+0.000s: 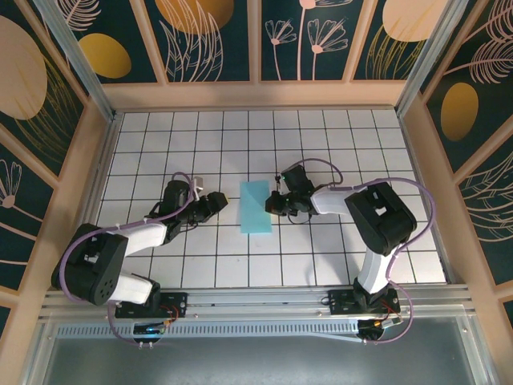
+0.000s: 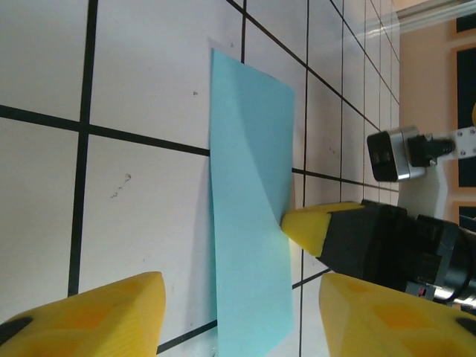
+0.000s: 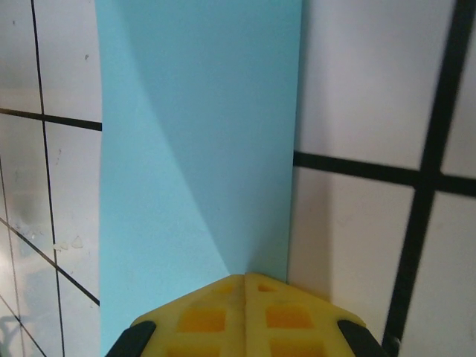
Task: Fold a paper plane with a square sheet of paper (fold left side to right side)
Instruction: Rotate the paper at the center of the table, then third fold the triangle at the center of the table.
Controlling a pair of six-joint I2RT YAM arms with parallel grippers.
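So, the square sheet of paper lies halved mid-frame, right end effector closed, pressing its edge, left end effector parted, empty, with the plane's folds yet to come

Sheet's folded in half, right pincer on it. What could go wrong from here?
1. Shut right pincer pins the folded sheet of paper at one spot near its right edge; a push from the open left pincer could pivot it.
2. The sheet looks bowed, so the fold may spring open if the pin lifts.
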